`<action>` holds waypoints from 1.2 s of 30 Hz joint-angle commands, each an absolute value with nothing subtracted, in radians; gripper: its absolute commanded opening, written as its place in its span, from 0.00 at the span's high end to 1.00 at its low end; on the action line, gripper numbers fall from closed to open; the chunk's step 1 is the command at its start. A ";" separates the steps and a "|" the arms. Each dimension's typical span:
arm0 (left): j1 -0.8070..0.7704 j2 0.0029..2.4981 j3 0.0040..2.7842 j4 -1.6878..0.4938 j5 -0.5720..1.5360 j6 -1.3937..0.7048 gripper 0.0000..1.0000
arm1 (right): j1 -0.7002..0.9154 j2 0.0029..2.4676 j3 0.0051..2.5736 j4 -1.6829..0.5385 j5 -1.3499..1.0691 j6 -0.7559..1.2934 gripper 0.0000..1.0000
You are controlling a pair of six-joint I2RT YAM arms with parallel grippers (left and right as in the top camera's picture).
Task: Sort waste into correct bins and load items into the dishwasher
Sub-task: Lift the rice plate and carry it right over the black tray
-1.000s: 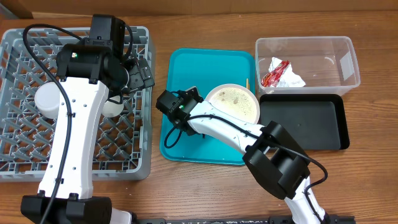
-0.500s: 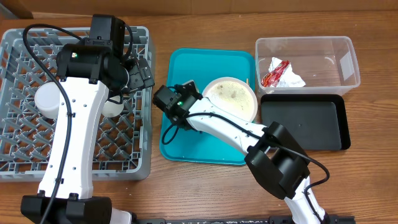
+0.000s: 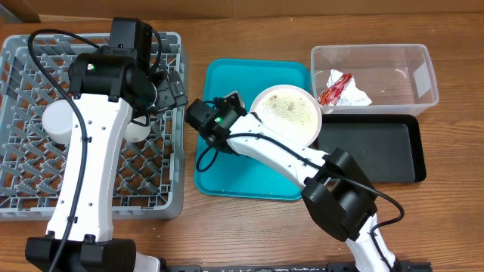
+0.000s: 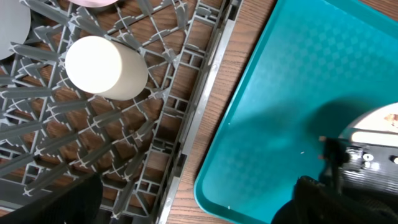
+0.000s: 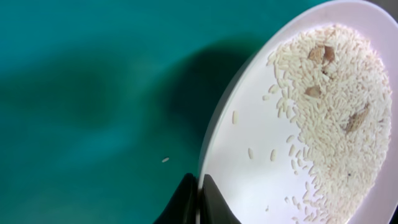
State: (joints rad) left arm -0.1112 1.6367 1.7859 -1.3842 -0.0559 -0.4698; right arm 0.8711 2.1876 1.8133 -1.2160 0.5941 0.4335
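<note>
**Grippers.** The right gripper (image 5: 200, 188) is clamped on the plate (image 3: 287, 113), pinching only the thin rim at the plate's 9 o'clock edge in the overhead view. The left gripper (image 3: 168, 89) stands fully open and holds nothing. It is over the rack (image 3: 30, 181), with the cup (image 4: 102, 67) lying on the lattice beside it.

**Position.** The plate is over the 3 o'clock side of the teal tray (image 3: 227, 170) and appears raised and tilted. The rice (image 5: 329, 124) is heaped on the half far from the fingers. The black tray (image 3: 370, 151) lies at the plate's 4 o'clock and the tub (image 3: 423, 75) at its 2 o'clock. The wrapper (image 3: 334, 87) and tissue (image 3: 354, 97) are already in the tub.

**Risks, as judged.**
- Early spill: the rice is loose and the plate is slanted, so a jolt or more tilt before a bin is reached could shed grains on the teal tray or the table. One grain (image 5: 165, 160) already lies on the teal tray.
- Slip or swing: an edge pinch on a smooth, loaded plate could let it pivot between the fingers.
- Collision: the plate's far rim is near the tub wall and could knock it.
- Wrong bin: the two bins touch, so a poorly aimed tip could send rice in with the wrapper.
</note>
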 commanded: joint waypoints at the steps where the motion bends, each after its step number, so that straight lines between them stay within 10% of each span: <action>1: -0.112 1.644 1.792 -1.383 -0.052 -0.483 0.00 | 0.841 2.199 1.864 -1.278 0.702 0.546 0.96; 36: -0.112 1.644 1.792 -1.383 -0.052 -0.483 0.00 | 0.508 2.069 2.034 -1.669 0.606 1.156 0.96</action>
